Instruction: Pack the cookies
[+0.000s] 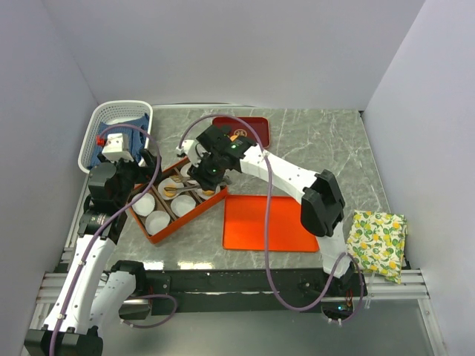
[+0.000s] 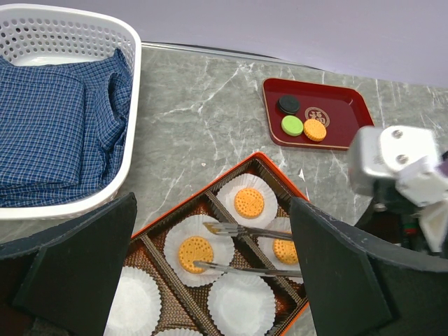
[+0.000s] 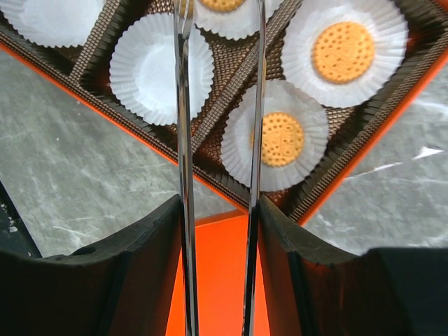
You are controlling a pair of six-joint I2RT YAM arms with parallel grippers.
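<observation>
Right end effector (image 3: 219, 210) grips tongs (image 3: 183, 105), we judge to reach into paper cups (image 2: 241, 308); parted tips hang over an orange cookie (image 2: 196, 253) ahead. Left end effector (image 2: 213, 269) gapes wide, empty.

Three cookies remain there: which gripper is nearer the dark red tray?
Right. The right gripper hangs over the box beside the tray; left gripper sits farther left, by the basket.

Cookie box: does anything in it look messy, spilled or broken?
Nothing looks spilled or broken. Three orange cookies each lie flat in a white paper cup; the other cups in view look empty. The box only sits turned at an angle on the table.
</observation>
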